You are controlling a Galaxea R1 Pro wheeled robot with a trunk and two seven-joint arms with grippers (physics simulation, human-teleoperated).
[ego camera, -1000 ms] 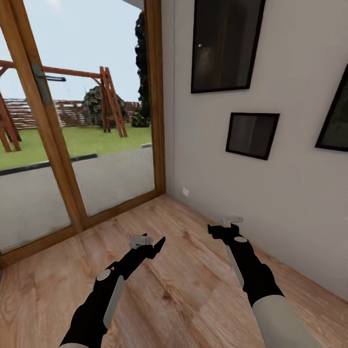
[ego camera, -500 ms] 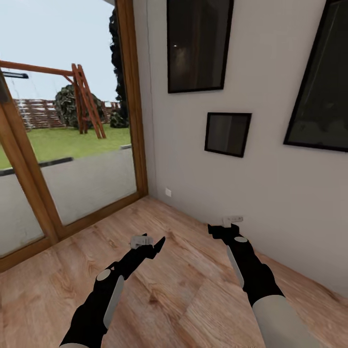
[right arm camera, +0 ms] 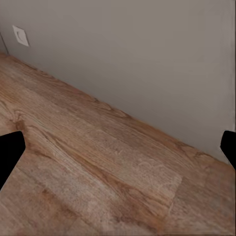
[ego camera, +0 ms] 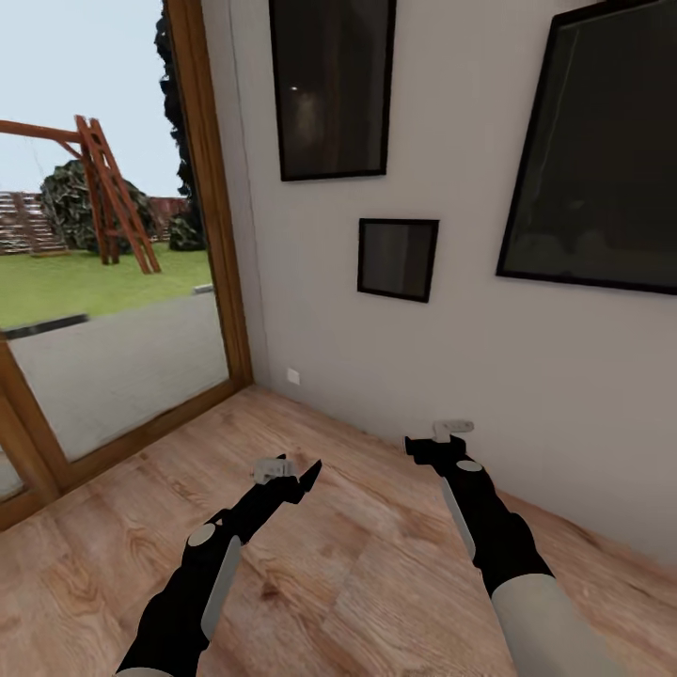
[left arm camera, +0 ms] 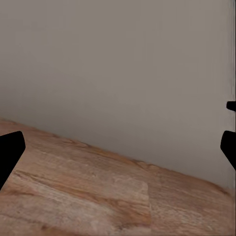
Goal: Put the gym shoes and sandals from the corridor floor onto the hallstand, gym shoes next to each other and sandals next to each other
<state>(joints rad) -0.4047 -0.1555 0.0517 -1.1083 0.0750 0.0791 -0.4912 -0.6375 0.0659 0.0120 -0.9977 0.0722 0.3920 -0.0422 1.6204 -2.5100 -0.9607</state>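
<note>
Both grippers hang over the corridor floor (ego camera: 376, 564) w/ jaws apart and nothing between them: left gripper (ego camera: 293, 473) near centre, right gripper (ego camera: 434, 440) closer to the grey wall (ego camera: 451, 357). Three dark frames (ego camera: 398, 258) hang on that wall; a wall socket (ego camera: 293, 376) sits low at far left, beside the glass door (ego camera: 113, 357).

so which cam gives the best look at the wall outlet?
The right wrist view: the wall outlet shows as a clear white plate above the floor. The head view shows it small.
</note>
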